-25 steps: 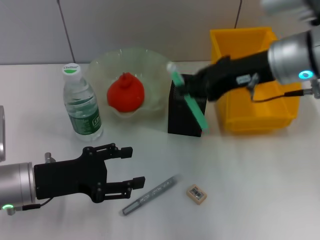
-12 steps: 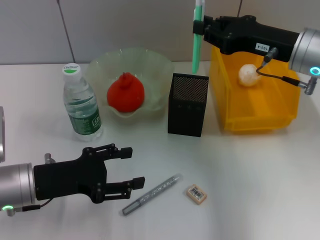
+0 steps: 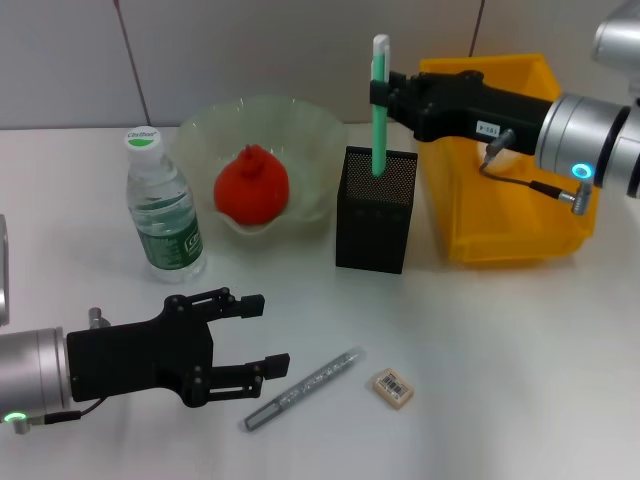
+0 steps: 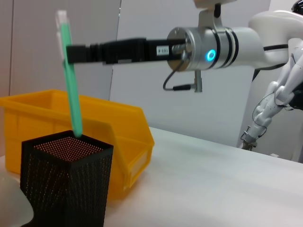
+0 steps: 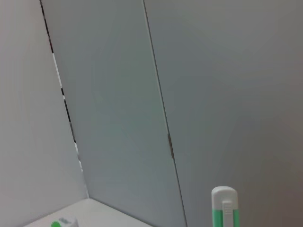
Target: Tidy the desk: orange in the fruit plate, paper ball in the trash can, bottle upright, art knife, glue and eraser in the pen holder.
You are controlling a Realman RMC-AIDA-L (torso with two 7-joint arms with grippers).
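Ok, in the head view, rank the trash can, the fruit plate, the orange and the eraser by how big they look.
Largest to smallest as they look:
1. trash can, partly hidden by the right arm
2. fruit plate, close to the can; unsure between these two
3. orange
4. eraser, though it lies nearer the camera

The pen holder [image 3: 376, 210] is matt black metal mesh — the trash can [image 3: 520, 215] glossy yellow plastic. The fruit plate [image 3: 305, 140] looks translucent and smooth; the bottle [image 3: 163, 215] — clear plastic.
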